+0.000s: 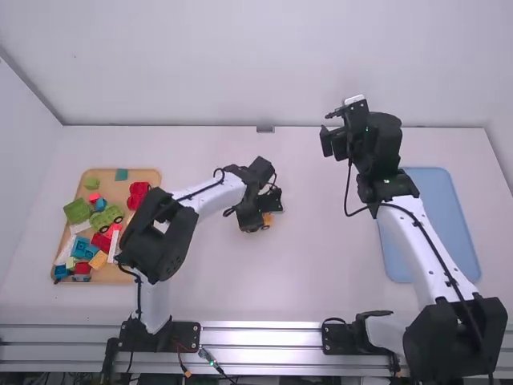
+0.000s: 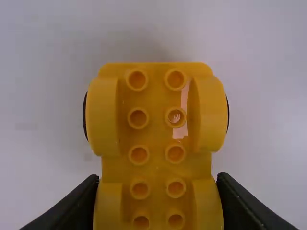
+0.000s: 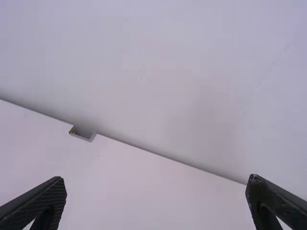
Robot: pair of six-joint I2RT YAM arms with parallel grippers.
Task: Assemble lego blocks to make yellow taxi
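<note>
left jaws pinching the yellow wheeled base [image 2: 157, 165], mid-surface [image 1: 321, 265] — its long axis square to their closing line, wheels jutting past the tips. left arm [image 1: 212, 196] nearer — right jaws spread, well apart.

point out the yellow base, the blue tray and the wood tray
yellow base [image 2: 157, 136]: left wrist view, flat strip between its two rows of round studs
blue tray [image 1: 453, 216]: high view, bare floor
wood tray [image 1: 112, 190]: high view, bare floor
</note>
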